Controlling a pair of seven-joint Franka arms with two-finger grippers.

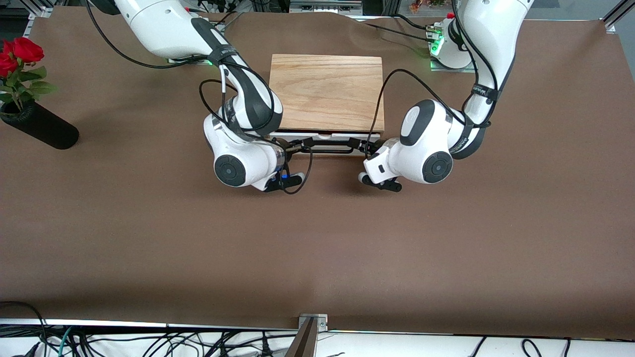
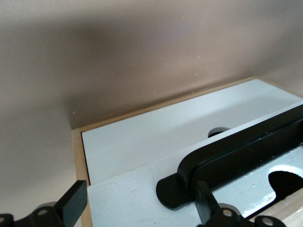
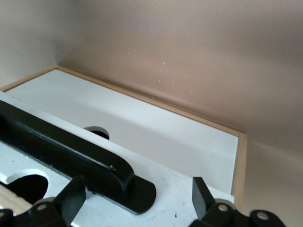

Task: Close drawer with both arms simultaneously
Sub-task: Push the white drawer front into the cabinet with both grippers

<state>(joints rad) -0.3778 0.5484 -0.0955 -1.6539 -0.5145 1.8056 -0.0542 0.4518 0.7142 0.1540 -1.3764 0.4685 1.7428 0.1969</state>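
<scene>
The wooden box (image 1: 327, 91) stands mid-table between both arms. The drawer's white front panel (image 1: 325, 135) shows as a thin strip at the box's edge nearest the front camera, with the black bar handle (image 1: 328, 144) on it. My left gripper (image 1: 361, 146) is at the handle's end toward the left arm; in the left wrist view it (image 2: 139, 205) is open around the panel's (image 2: 128, 194) end and the handle foot (image 2: 173, 191). My right gripper (image 1: 296, 145) is at the handle's other end; in the right wrist view it (image 3: 136, 198) is open over the handle foot (image 3: 142, 191).
A black vase with red roses (image 1: 42, 130) lies tilted toward the right arm's end of the table. Cables (image 1: 149, 342) run below the table's edge nearest the front camera. A second white panel (image 2: 151, 135) lies beside the drawer front.
</scene>
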